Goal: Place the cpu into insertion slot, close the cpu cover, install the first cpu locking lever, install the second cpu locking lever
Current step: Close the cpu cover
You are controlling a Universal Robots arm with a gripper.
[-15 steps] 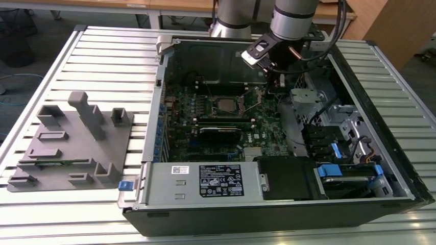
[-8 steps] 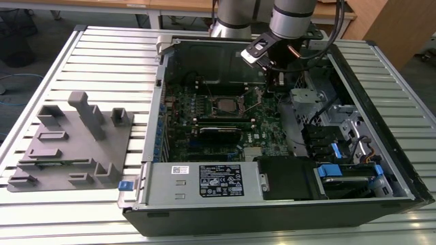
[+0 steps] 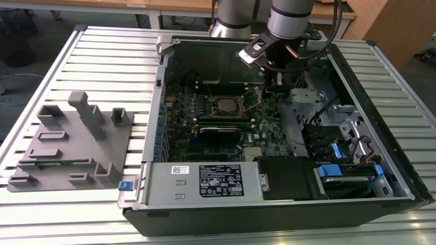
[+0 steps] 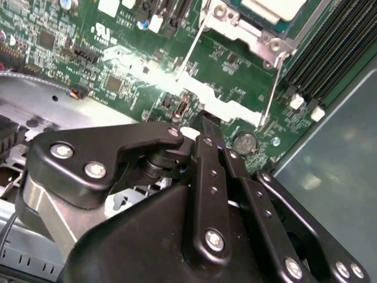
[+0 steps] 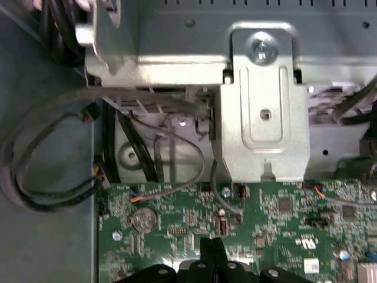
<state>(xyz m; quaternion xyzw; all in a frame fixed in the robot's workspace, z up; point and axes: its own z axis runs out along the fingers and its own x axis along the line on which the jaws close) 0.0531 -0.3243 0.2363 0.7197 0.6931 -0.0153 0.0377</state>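
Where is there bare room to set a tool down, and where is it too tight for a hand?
Free: slatted table between the grey fixture and the far edge, exterior view's left; a strip along the case's right. Crowded: inside the case around the claw.

An open black computer case (image 3: pixel 272 222) is lying on the slatted metal bench (image 3: pixel 89 56), its green motherboard (image 3: pixel 267 127) facing up. A grey moulded fixture (image 3: pixel 68 148) is sitting on the bench at the exterior view's left, just beside the case. In the first wrist view, a coin battery (image 5: pixel 144 219) is sitting on the board, black cables (image 5: pixel 35 171) are looping nearby, and a silver bracket (image 5: pixel 265 118) is overhanging the board's edge.
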